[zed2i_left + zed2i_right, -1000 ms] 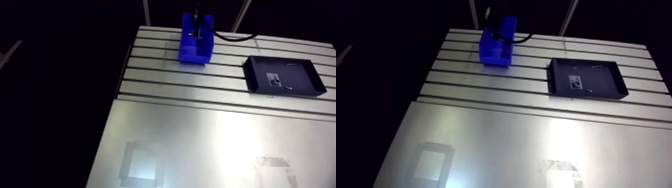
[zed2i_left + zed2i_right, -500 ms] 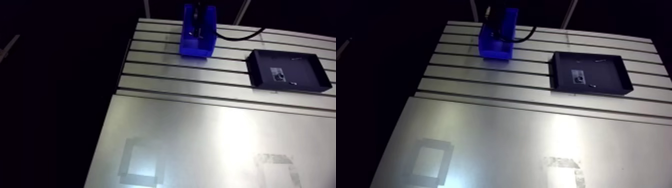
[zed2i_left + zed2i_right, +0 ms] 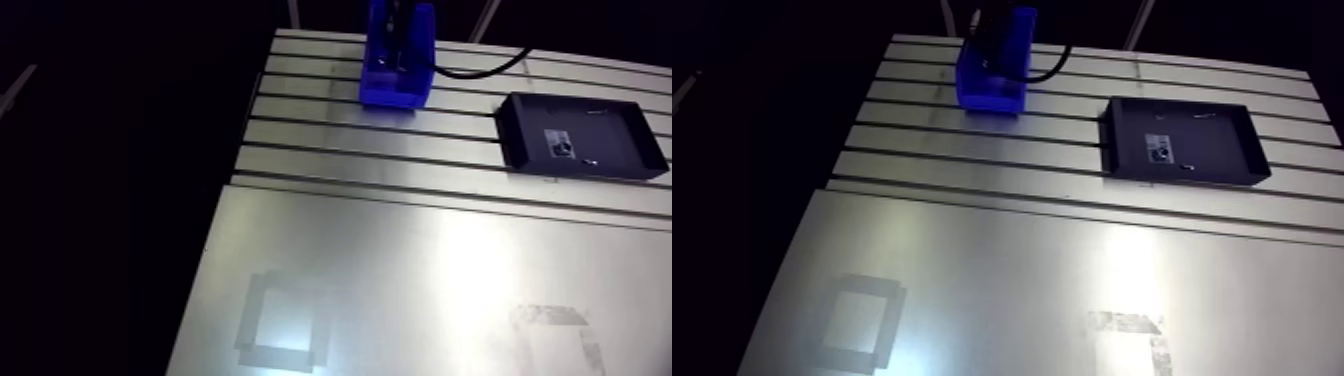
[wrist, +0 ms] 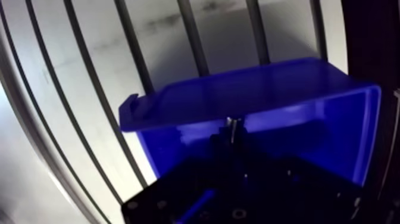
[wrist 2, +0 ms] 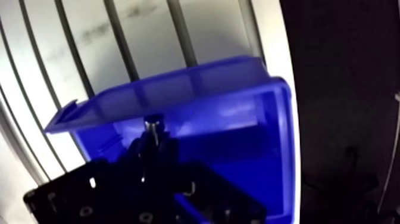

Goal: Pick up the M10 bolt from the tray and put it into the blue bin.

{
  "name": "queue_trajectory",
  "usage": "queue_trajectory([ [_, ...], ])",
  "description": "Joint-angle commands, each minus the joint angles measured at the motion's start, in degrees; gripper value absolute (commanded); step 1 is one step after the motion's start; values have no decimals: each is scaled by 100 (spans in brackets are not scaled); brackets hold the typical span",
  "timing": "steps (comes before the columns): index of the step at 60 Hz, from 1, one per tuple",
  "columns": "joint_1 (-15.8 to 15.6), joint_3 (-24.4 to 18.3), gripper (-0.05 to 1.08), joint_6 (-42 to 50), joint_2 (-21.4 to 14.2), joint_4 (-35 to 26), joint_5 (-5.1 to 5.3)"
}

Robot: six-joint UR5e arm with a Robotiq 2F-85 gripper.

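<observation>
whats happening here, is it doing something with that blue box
The robot arm's gripper is reaching into the blue bin with its fingertips pinched on a small metal piece, apparently the M10 bolt. It has not let go yet. The black tray it came from sits apart from the bin on the slotted table, with a pale label and a couple of small bits in it.

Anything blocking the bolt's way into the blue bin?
Nothing visible. The gripper holds the bolt at the open top of the blue bin; the gripper hides part of the bin's floor.
</observation>
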State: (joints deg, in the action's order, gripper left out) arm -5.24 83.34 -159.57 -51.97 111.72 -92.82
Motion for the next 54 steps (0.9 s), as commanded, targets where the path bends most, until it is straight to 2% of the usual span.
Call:
queue_trajectory([
  [1,13,-23,14,251,-61,-21,50],
  [2,14,-31,5,291,-77,-37,49],
  [6,14,-33,1,297,-143,-95,49],
  [26,23,-261,1,245,-640,-677,41],
  [43,65,-944,1,337,-1006,-1902,57],
  [47,90,-1044,1,569,-1107,-2077,65],
  [54,149,-1187,1,1526,-1279,-2122,58],
])
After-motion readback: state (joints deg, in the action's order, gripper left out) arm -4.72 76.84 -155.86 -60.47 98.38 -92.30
